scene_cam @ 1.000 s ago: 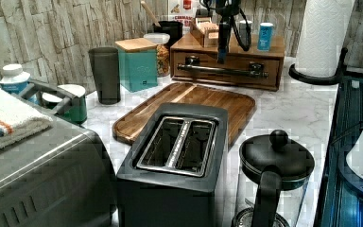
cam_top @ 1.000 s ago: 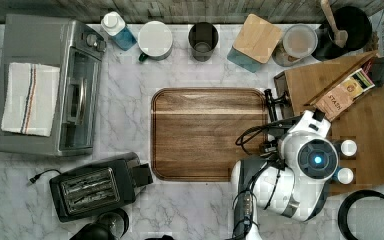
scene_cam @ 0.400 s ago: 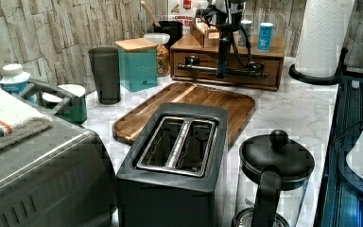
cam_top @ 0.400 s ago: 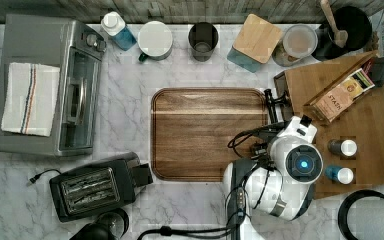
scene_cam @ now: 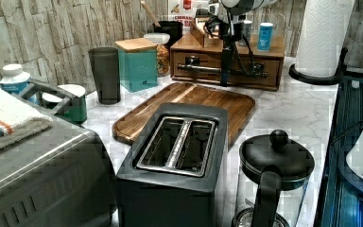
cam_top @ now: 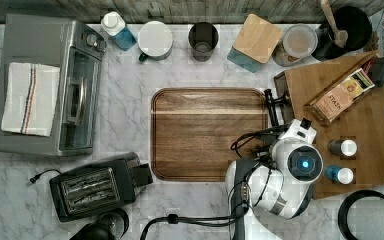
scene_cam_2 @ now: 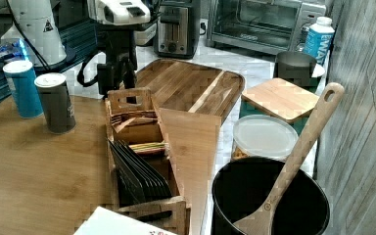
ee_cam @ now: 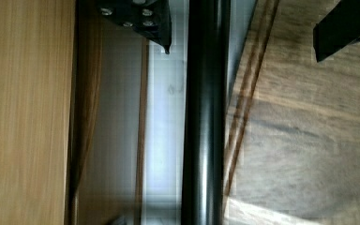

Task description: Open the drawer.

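Between the earlier frames and now the arm has dropped and shifted toward the cabinet front; in the top view its wrist housing sat further to the top view's right over the cabinet top, and now overhangs the front edge; the gripper has come down from above the cabinet to the level of the handle in the left view. The drawer sits in the front of the bamboo cabinet, at the top view's right, facing the dark serving tray; it looks closed or barely started, its front near flush with the cabinet face. Key relation: the handle's long axis runs along the drawer front, horizontal in the left view, vertical in the top view; the fingers straddle it crosswise; in the wrist view the bar passes between the two pads with clear gaps on each side; so the gripper is spread and not yet clamped. Judgement: next step is to close on the bar, then pull straight away from the cabinet toward the tray; the grip point is near the middle of the bar, so skew is a small risk.
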Robot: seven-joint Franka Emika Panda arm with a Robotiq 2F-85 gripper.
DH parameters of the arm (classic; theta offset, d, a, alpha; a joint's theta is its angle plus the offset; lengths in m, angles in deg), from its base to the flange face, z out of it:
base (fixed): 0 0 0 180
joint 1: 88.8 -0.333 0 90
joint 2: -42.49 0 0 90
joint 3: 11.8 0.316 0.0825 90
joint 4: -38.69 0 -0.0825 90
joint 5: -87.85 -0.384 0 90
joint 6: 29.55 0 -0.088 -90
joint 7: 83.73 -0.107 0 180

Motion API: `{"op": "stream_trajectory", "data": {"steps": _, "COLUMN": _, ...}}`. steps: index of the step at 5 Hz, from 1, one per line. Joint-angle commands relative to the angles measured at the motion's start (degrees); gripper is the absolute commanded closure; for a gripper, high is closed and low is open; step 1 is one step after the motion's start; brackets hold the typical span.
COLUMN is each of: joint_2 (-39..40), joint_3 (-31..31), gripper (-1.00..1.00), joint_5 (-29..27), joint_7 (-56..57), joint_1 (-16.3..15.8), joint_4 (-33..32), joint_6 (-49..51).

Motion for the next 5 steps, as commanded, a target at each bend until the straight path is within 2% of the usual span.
{"op": "stream_trajectory", "data": {"steps": 1, "joint_2": -2.7, "joint_3": 4.3, "gripper": -1.00, "joint_5": -10.5, "joint_7": 10.0, "joint_1": 0.8, "joint_4": -2.6, "joint_6": -7.2}}
{"op": "stream_trajectory", "data": {"steps": 2, "joint_2": -3.5, "joint_3": 5.3, "gripper": -1.00, "joint_5": -10.6, "joint_7": 9.4, "joint_1": -0.6, "joint_4": -2.1, "joint_6": -4.1}}
{"op": "stream_trajectory", "data": {"steps": 3, "joint_2": -2.1, "joint_3": 8.0, "gripper": -1.00, "joint_5": -15.0, "joint_7": 13.8, "joint_1": 0.0, "joint_4": -0.5, "joint_6": 0.9}}
{"op": "stream_trajectory", "data": {"steps": 4, "joint_2": -1.9, "joint_3": 10.4, "gripper": -1.00, "joint_5": -16.6, "joint_7": 16.2, "joint_1": -0.4, "joint_4": -1.3, "joint_6": 2.6}}
{"op": "stream_trajectory", "data": {"steps": 5, "joint_2": -4.1, "joint_3": 6.6, "gripper": -1.00, "joint_5": -17.7, "joint_7": 12.6, "joint_1": -9.8, "joint_4": -5.5, "joint_6": 1.0}}
